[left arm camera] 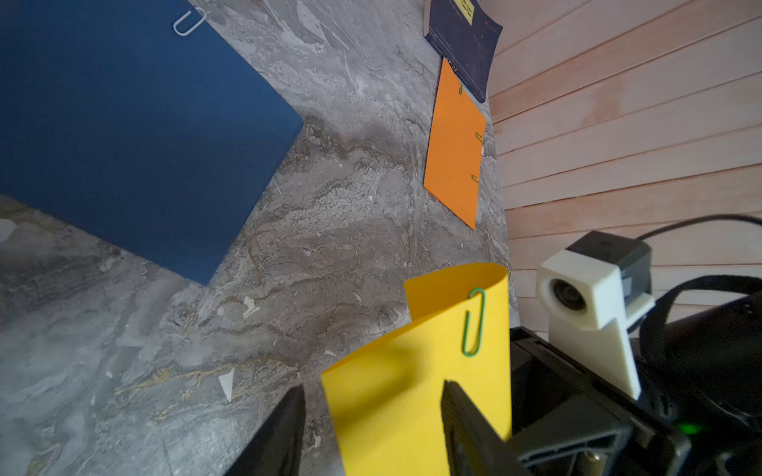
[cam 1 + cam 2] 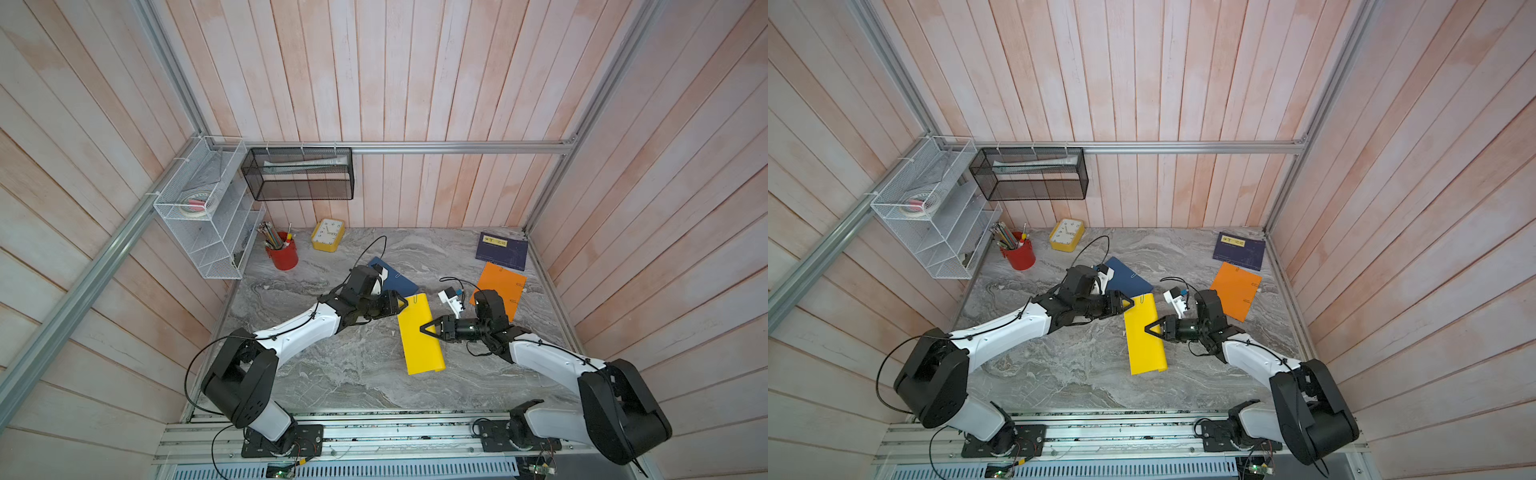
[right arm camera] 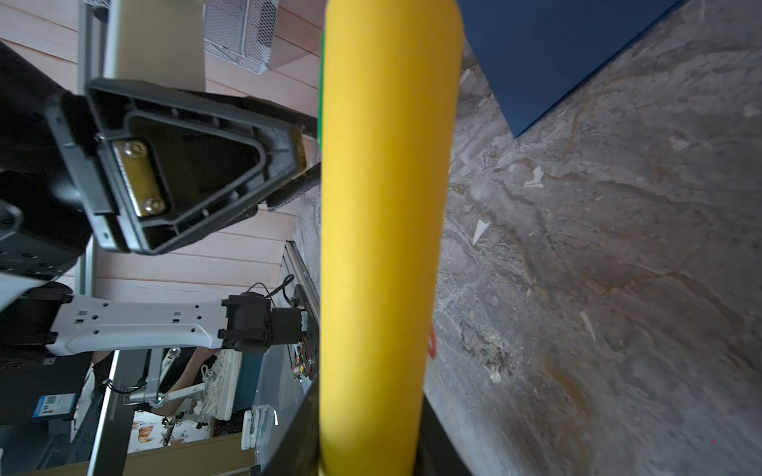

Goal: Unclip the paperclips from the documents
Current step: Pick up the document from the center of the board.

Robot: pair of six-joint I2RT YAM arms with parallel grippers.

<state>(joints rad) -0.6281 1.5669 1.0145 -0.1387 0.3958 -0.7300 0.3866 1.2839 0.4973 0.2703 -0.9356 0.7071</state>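
**Right gripper pinches yellow sheet; left stands spread at the clip**

The green clip sits on the 12 o'clock edge of the yellow sheet, which is held up over mid-table and curls upward. Your right gripper pinches that sheet at its 3 o'clock edge. Your left gripper stands spread at the sheet's 11 o'clock corner, the paper between its fingers, just short of the clip. A reddish clip peeks from the sheet's edge in the right wrist view. At 11 o'clock from the yellow sheet lies the blue sheet, with a silver clip on its edge. At 2 o'clock lies the orange sheet, with small clips along its border and its far corner just beside the booklet.
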